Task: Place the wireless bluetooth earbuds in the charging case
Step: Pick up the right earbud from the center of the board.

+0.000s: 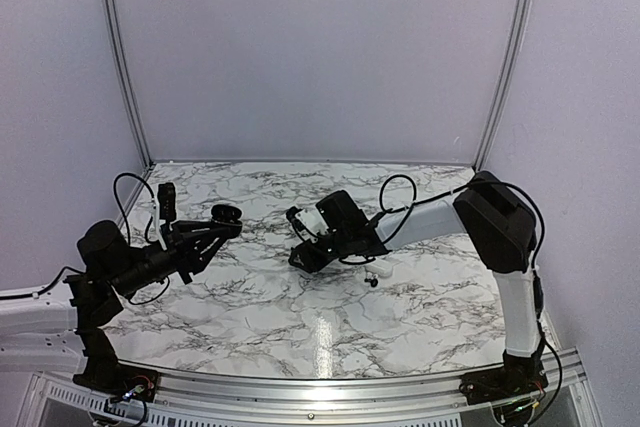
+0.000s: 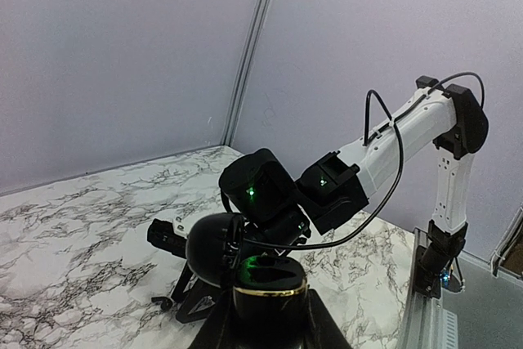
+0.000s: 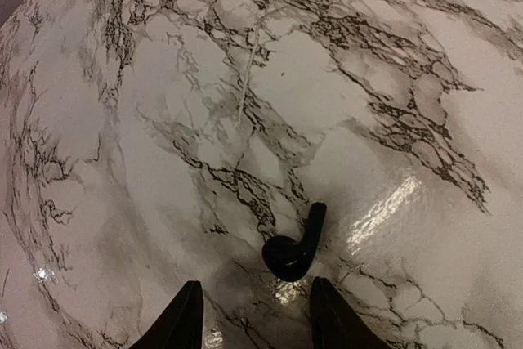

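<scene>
A: left gripper (image 1: 222,217) clamped on the open charging case (image 2: 268,293), over at the left.
B: right gripper (image 3: 255,304) spread. earbud (image 3: 292,249) lies on the marble table (image 3: 163,79) just past the tips, not pinched.
A: risk: closing short flicks it away on that glossy top. The dark speck (image 1: 372,281) in the top view may be the same bud, can't tell.

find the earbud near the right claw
Right wrist view: the earbud lies on the marble tabletop, low centre, just ahead of the right claw's open fingertips.
</scene>
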You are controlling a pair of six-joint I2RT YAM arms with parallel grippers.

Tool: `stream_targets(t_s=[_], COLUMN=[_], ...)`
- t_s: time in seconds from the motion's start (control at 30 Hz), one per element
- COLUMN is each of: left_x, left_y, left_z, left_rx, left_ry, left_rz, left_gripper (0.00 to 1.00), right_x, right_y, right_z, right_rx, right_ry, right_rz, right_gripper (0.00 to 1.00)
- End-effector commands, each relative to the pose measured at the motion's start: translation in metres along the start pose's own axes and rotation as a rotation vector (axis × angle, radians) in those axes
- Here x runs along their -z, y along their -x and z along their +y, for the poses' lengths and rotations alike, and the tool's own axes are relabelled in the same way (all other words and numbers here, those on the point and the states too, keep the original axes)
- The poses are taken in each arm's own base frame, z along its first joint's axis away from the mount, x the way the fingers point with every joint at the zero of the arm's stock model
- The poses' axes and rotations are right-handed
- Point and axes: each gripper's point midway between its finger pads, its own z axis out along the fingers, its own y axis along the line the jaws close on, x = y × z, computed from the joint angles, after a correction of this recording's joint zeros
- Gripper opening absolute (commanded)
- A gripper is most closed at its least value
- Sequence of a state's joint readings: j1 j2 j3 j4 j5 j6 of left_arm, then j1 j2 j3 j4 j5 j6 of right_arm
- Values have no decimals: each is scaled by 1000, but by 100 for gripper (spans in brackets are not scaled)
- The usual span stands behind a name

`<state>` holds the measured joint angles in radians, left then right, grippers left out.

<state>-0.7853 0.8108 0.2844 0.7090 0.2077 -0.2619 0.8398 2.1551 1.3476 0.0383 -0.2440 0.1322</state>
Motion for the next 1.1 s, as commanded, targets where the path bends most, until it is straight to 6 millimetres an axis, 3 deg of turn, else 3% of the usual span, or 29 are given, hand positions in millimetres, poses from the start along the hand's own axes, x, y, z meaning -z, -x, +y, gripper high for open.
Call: stream_targets(t_s=[0.0,0.47,1.07], left_x=[5,3,3], left_y=[12,11,8], left_z=[-1,1,3], left_rx=[-21,-30,-33], left_ry=[0,9,15], left_rz=[-57,-53,-44], left_gripper=[3,2,2], right_x=[-7,-17,-20], right_y=[9,-4,-17], right_z=[1,-25,-30], right_rx=[2,134,225], right_ry=[-20,-160,-184], right_rz=[-24,28,63], right_gripper=[45,36,24])
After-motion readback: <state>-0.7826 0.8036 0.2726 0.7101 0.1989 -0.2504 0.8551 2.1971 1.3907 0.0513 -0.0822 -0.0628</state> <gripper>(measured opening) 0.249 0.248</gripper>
